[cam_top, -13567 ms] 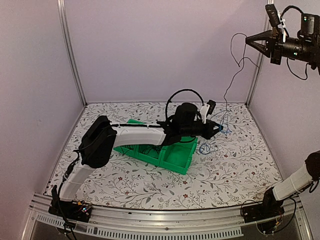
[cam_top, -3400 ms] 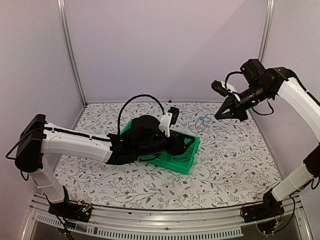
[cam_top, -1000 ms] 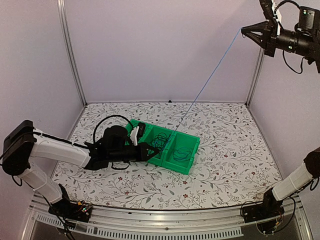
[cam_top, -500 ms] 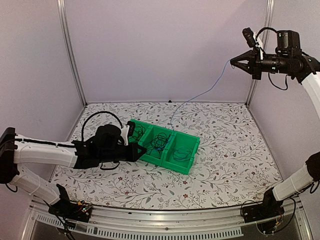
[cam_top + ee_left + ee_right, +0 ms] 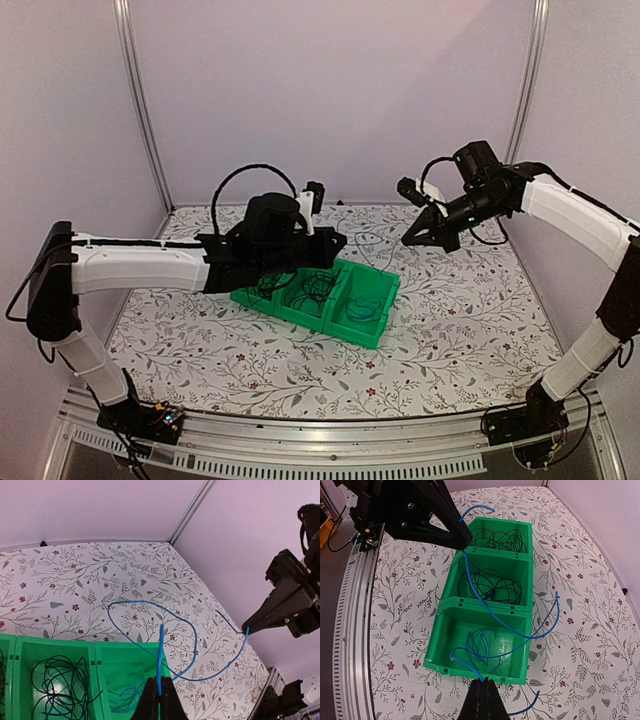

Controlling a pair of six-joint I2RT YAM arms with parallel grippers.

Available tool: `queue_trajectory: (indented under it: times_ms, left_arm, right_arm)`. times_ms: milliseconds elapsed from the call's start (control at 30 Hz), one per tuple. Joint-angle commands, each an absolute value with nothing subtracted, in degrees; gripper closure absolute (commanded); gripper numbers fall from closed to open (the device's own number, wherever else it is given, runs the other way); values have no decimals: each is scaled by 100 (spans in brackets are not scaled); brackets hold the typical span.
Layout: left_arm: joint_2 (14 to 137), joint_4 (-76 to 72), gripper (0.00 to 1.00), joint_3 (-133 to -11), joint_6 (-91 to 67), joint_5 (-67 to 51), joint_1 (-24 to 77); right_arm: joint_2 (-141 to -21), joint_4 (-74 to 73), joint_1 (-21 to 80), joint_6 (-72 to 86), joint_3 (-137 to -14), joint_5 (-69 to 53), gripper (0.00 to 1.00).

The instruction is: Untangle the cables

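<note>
1. The blue cable (image 5: 160, 655) hangs slack between the two arms, above the far side of the green bin (image 5: 485, 606). It sags in a wide loop over the table (image 5: 580, 645), and part of it crosses the bin.
2. The left gripper (image 5: 159, 696) has its fingers pressed together on the cable, which rises straight out of the tips. The right gripper (image 5: 482, 684) pinches it further along, with a short free end curling past the tips.
3. The black cables (image 5: 495, 582) lie coiled in two of the bin's compartments. More blue cable sits in the end one, and I cannot tell whether it belongs to the held cable.
4. What worries me:
   - The loop could draw into a knot if the arms pull apart while it crosses itself.
   - The stretch over the bin could hook a black coil or the bin's rim, and lifting would then drag cables, or the bin, along.
   - The cable is very thin, so a sharp tug could slide it out of either pinch and drop it back among the others.
   - The grippers stand near each other, so a careless swing might make them collide.
</note>
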State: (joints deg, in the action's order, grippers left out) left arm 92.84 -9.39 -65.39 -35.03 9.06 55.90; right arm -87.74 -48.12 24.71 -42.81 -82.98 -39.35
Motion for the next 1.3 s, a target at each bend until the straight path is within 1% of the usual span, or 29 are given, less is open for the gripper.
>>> queue_trajectory:
  times_ms: [0, 167, 333, 467, 633, 867, 933, 1033, 1067, 1133, 1267]
  left_arm:
    - [9878, -490, 100, -7084, -3433, 1098, 5743]
    - [10291, 205, 100, -7514, -3541, 1126, 5851]
    - [10232, 242, 100, -7532, -3483, 1040, 5984]
    - [9787, -180, 100, -7365, -2834, 1019, 6271]
    - [9700, 396, 100, -7187, -2987, 762, 6302]
    - [9885, 570, 100, -6939, -3231, 668, 6304]
    - [10016, 624, 100, -7036, -3190, 622, 6305]
    - [10195, 608, 100, -7210, -3104, 569, 6305]
    - [10244, 555, 100, -7256, -3071, 541, 6304]
    - [10345, 489, 100, -7355, -2992, 476, 6302]
    - [10558, 483, 100, -7596, -2785, 287, 6303]
  right_arm:
    - [-9403, -4601, 2565, -4094, -8192, -4001, 100]
    - [-10194, -4560, 2702, -3874, -8209, -4221, 100]
    - [-10680, -4480, 2927, -3639, -8238, -4332, 100]
    - [-10590, -4574, 3032, -3545, -8249, -4394, 100]
    - [-10417, -4461, 3032, -3533, -8013, -4270, 100]
    - [-10889, -4084, 3033, -3293, -7937, -4172, 100]
    - [-10918, -4005, 3032, -3249, -7937, -4184, 97]
    - [-10816, -3945, 3033, -3185, -7933, -4133, 79]
    - [-10781, -4003, 3033, -3182, -7948, -4085, 75]
    - [-10678, -4204, 3013, -3313, -7948, -3913, 69]
    - [-10064, -4488, 2735, -3759, -7551, -3652, 59]
